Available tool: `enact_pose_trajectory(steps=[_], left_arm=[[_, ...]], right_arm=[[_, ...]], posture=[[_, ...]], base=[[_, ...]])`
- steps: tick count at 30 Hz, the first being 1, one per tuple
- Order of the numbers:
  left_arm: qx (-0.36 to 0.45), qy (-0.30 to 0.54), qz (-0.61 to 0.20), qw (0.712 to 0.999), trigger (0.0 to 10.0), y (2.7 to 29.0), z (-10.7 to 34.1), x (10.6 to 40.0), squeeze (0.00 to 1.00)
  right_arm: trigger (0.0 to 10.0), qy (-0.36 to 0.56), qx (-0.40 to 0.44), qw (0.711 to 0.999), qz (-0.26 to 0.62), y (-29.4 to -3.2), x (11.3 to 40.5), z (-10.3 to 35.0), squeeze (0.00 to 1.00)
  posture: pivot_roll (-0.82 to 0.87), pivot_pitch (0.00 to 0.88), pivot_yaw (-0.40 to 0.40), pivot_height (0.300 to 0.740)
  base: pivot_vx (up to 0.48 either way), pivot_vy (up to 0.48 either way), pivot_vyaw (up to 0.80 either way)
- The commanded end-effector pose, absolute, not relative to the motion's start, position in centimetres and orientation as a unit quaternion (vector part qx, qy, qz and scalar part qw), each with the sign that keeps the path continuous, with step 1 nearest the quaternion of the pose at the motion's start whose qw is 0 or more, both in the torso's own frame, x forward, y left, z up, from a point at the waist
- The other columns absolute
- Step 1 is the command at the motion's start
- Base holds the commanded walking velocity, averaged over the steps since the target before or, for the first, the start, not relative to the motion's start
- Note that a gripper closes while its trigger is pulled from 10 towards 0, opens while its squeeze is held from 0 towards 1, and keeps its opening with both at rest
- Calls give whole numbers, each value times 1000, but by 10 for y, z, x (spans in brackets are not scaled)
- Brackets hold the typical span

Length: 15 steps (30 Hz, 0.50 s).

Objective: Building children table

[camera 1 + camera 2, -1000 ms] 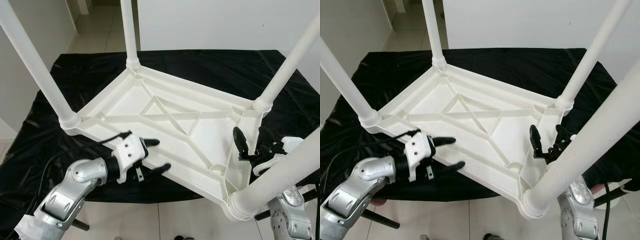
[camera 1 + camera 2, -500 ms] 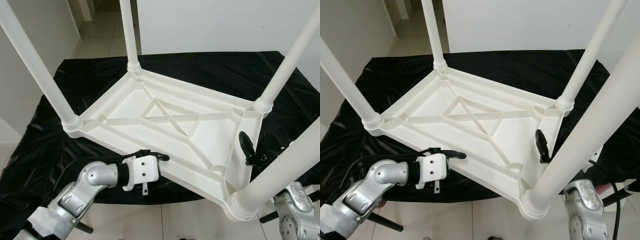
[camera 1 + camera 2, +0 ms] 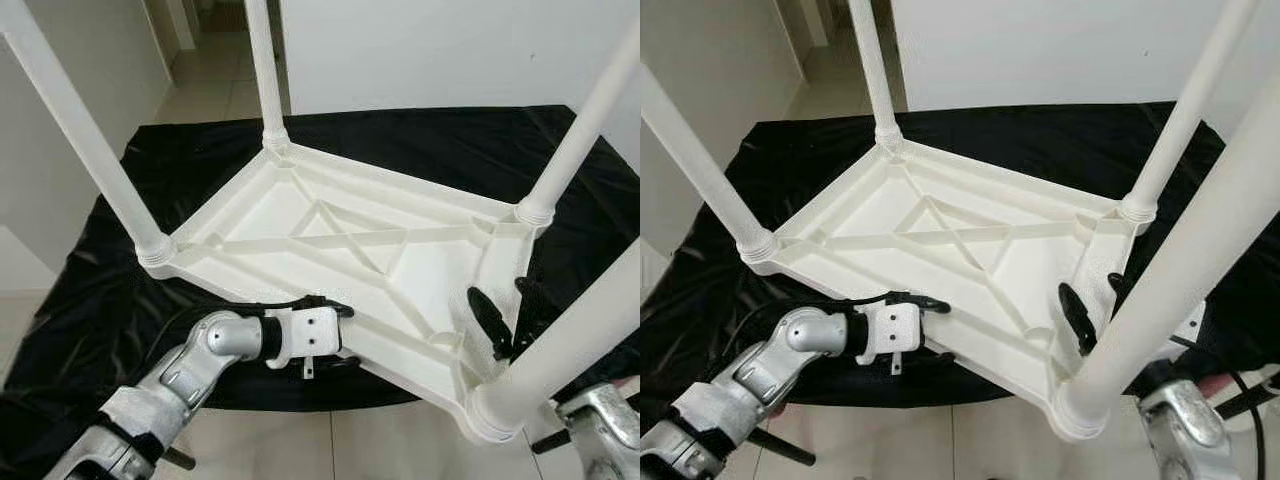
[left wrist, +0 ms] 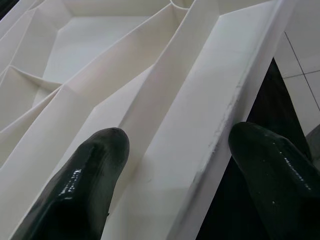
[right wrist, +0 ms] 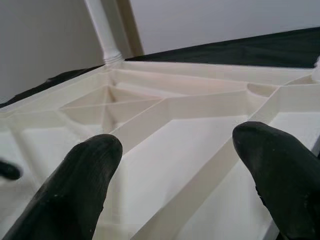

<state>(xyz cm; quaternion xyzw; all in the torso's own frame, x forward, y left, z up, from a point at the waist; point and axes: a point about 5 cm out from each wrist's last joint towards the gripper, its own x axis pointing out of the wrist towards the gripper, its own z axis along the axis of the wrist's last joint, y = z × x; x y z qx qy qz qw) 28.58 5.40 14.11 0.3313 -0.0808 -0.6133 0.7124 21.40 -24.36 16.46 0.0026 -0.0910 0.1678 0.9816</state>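
While upturned: white plastic children's table, long axis left-right.
Left end effector: straddles near rim, unclenched.
Right end effector: above underside by right rim, unclenched.

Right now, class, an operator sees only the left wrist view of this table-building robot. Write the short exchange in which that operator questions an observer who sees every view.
Operator: My left end effector straddles a white rim. Is the table upside down?
Observer: Yes, the table lies top-down on a black cloth, with four legs pointing up.
Operator: Where is the right end effector?
Observer: The right end effector is open at the table's right-hand rim, beside the near right leg.
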Motion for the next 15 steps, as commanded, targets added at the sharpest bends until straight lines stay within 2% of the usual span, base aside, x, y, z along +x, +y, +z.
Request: enact_pose_trajectory(steps=[1,8,11,15], left_arm=[[345,-77,-588,727,10000,59,140,297,0],[356,-78,-586,724,10000,56,141,306,0],[365,-83,-589,717,10000,54,143,313,0],[364,-85,-591,715,10000,52,142,315,0]], right_arm=[[10000,-79,12,978,195,-240,209,163,0],[10000,-75,7,975,209,-238,199,160,0],[10000,-66,2,976,206,-246,182,161,0],[10000,-62,10,978,200,-251,176,161,0]], posture=[[-95,114,97,740],[-106,114,103,740],[-136,119,112,740],[-149,122,119,740]], base=[[0,0,0],[0,0,0],[0,0,0],[0,0,0]])
